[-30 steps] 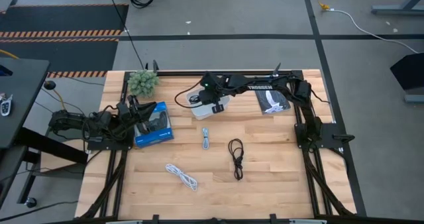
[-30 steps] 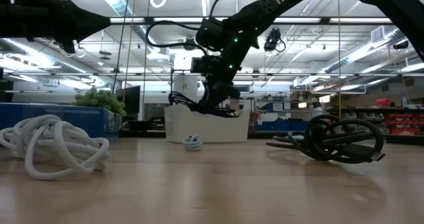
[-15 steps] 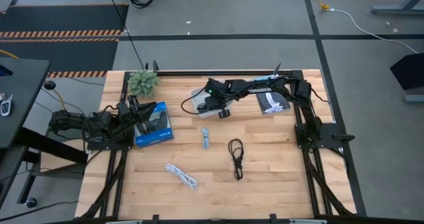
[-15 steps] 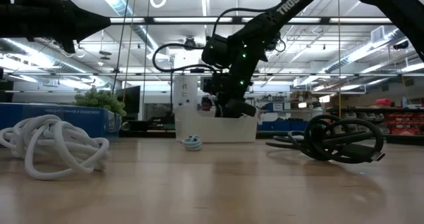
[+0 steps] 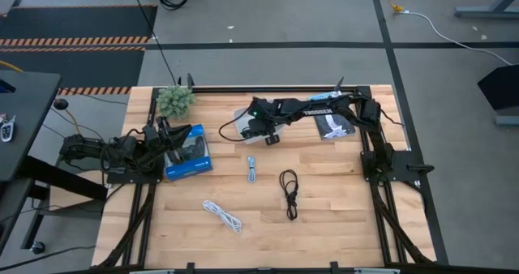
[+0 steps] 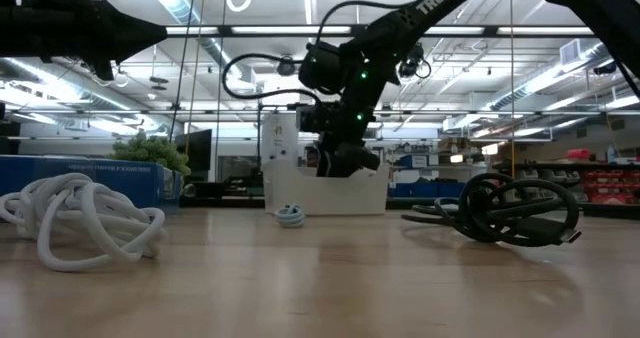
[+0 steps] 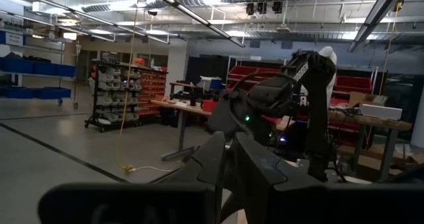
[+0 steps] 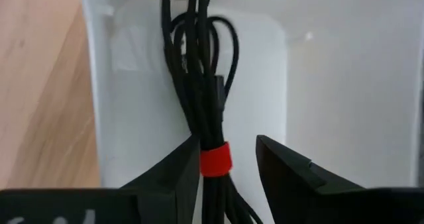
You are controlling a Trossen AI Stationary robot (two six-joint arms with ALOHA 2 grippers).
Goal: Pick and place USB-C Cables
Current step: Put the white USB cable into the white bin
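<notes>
Red-banded cable [image 8: 202, 98] lies lengthwise (in tray [image 8: 265, 85])

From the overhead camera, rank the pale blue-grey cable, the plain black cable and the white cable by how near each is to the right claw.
1. Pale blue-grey cable, mid-table, just below the right claw.
2. Plain black cable, farther down, toward the right arm's side.
3. White cable, farthest, near the front edge, left of centre.

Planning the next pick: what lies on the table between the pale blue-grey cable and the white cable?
Bare wood, in the high view: nothing lies between the pale blue-grey cable and the white cable.
</notes>
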